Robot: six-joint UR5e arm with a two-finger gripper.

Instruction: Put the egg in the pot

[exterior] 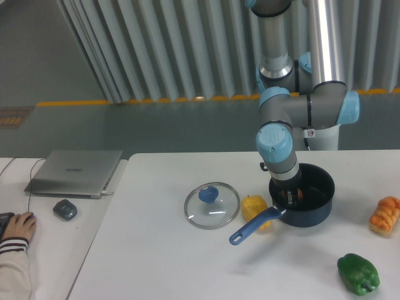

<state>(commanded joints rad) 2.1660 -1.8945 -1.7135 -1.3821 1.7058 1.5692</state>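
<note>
The dark navy pot (319, 203) stands at the right of the white table, its long blue handle (253, 227) pointing to the front left. My gripper (291, 195) reaches down into the pot from above, near its left wall. The small orange-brown egg (297, 195) shows inside the pot, right at the fingertips and low near the bottom. The fingers are dark against the dark interior, so the gap between them and any contact with the egg cannot be made out.
A yellow lumpy fruit (253, 207) lies against the pot handle. Left of it is a glass lid with a blue knob (212, 205). An orange bumpy food (385, 215) and a green pepper (358, 274) lie at the right. A laptop (75, 172), a mouse (65, 209) and a person's hand (19, 226) are at the left.
</note>
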